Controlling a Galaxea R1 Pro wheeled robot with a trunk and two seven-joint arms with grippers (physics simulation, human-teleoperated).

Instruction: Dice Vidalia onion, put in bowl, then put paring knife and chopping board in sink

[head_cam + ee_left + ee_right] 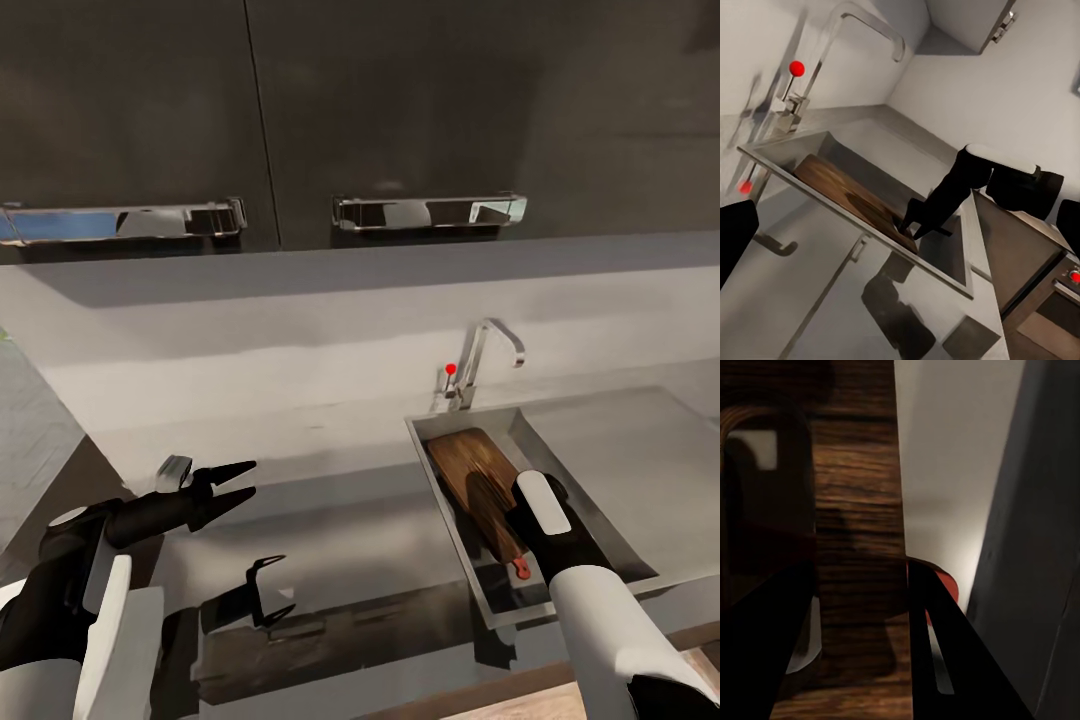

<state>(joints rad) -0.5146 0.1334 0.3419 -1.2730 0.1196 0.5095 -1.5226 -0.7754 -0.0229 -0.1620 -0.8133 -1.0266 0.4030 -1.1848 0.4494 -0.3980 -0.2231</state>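
A robot is standing at a grey kitchen surface (330, 520) beneath dark cabinets with chrome handles (430, 212). Toward the right end of the surface, a stainless-steel sink (600, 470) is sitting below a curved chrome tap (487, 355) with a red dot.

The dark wooden chopping board (470, 475) is lying inside the sink, leaning along the basin's left wall, its far end near the tap corner. The right end effector (497, 512) is reaching down into the basin at the board's near end. From the right wrist camera, its two dark fingers (945, 660) are straddling the board's edge, one in the handle slot and one beyond the outer edge, so it appears to be closed on the board, or only just letting go. A small red-orange piece, probably the paring knife's handle (521, 569), is showing in the basin's near corner just beside that end effector; the blade is hidden.

The left end effector (235, 482) is hovering over the surface well left of the sink, its fingers wide open and holding nothing.

Judging by this, the task is looking nearly finished: board and, probably, knife are already in the sink. What is probably left is releasing the board and withdrawing. No onion or bowl is in sight to confirm the dicing.
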